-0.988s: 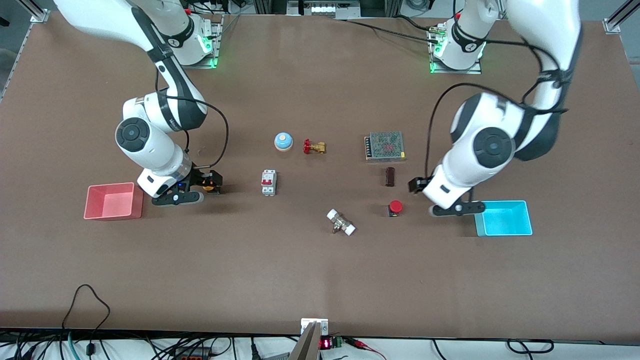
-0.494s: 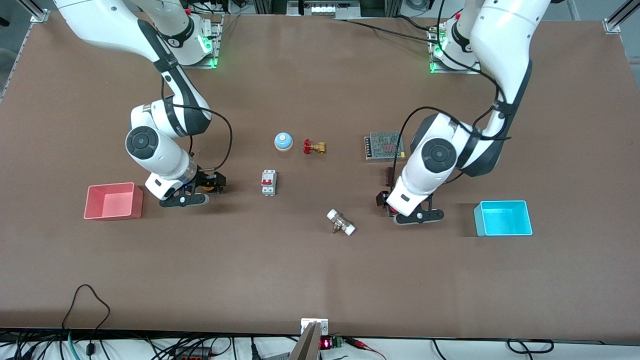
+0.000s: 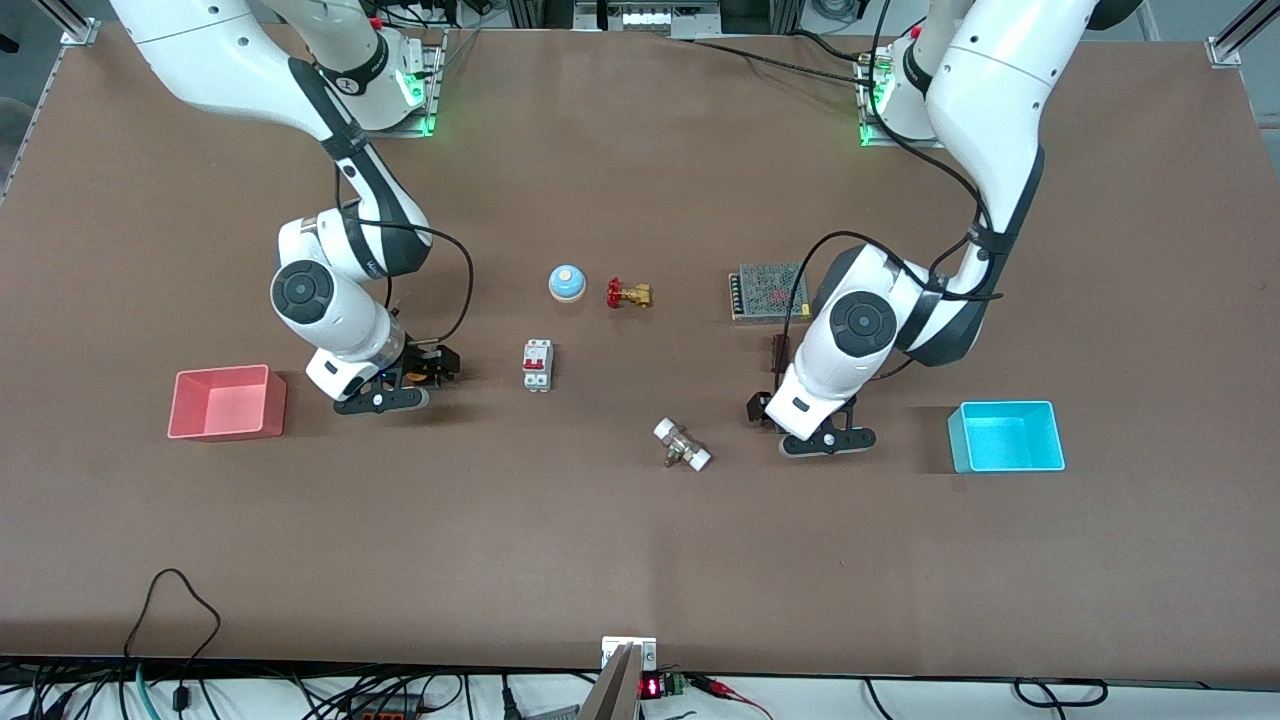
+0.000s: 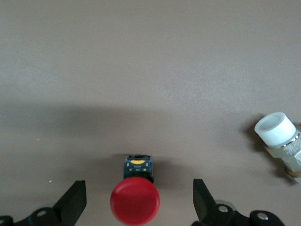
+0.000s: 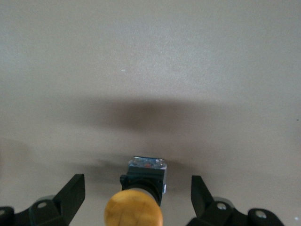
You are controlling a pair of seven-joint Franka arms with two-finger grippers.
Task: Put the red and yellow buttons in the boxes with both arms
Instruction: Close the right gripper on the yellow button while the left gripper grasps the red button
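In the left wrist view the red button (image 4: 135, 200) stands on its black base between the open fingers of my left gripper (image 4: 139, 184). In the front view that gripper (image 3: 763, 408) is low over the table and hides the button. In the right wrist view the orange-yellow button (image 5: 133, 212) stands between the open fingers of my right gripper (image 5: 137, 179). In the front view that gripper (image 3: 432, 366) covers most of it. The pink-red box (image 3: 228, 432) lies at the right arm's end of the table. The cyan box (image 3: 1008, 462) lies at the left arm's end. Both boxes are empty.
A blue bell (image 3: 566, 283), a red-handled valve (image 3: 627, 294), a white circuit breaker (image 3: 537, 365) and a white-capped fitting (image 3: 682, 445) lie mid-table. The fitting also shows in the left wrist view (image 4: 278, 130). A mesh-covered power supply (image 3: 765, 292) and a dark block (image 3: 779, 349) sit beside the left arm.
My left arm has swung from beside the cyan box toward the middle and come down round the red button. My right gripper has shifted slightly toward the middle, staying at the yellow button.
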